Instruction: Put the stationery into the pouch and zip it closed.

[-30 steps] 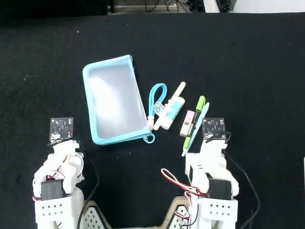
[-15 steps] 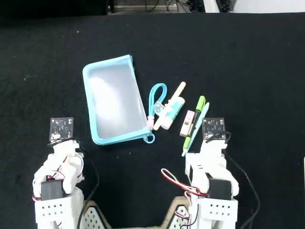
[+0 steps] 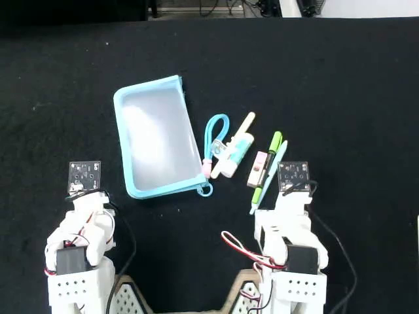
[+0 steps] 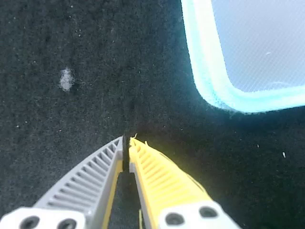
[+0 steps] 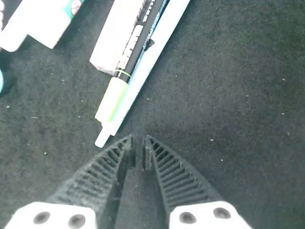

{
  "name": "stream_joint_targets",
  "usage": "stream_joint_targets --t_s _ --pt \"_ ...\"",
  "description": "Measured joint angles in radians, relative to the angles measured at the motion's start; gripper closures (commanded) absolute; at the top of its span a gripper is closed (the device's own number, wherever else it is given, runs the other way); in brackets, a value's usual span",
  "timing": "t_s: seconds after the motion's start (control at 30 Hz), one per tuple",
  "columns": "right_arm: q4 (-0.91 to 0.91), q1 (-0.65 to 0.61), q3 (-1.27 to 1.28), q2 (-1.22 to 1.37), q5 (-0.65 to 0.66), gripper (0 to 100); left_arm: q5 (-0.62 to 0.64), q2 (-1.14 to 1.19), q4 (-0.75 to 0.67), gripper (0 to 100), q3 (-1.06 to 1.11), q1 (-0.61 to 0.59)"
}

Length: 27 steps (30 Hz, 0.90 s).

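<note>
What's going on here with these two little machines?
Nothing is being handled right now. Two robot arms sit at a black table, the left pincer and the right pincer both shut and empty. A blue-edged pouch lies flat ahead of them. The stationery, a green pen among it, lies loose beside the pouch, nearer the right arm. None of it is inside.

So the left gripper (image 4: 127, 143) has one grey finger (image 4: 90, 177) and one yellow finger (image 4: 162, 176), tips pressed together with nothing between them, just above the black tabletop (image 4: 57, 33). A rounded corner of the pouch (image 4: 206, 67) lies past the tips on the yellow finger's side, apart from them: light blue trim around a clear frosted panel. There's a little fluff speck (image 4: 66, 79) on the grey finger's side.
</note>
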Motion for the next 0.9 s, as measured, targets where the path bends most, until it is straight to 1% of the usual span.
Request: stream_joint_targets --t_s 0.9 --pt "0.0 -0.015 0.0 0.0 0.0 96.2 0.0 0.0 0.0 97 0.0 0.0"
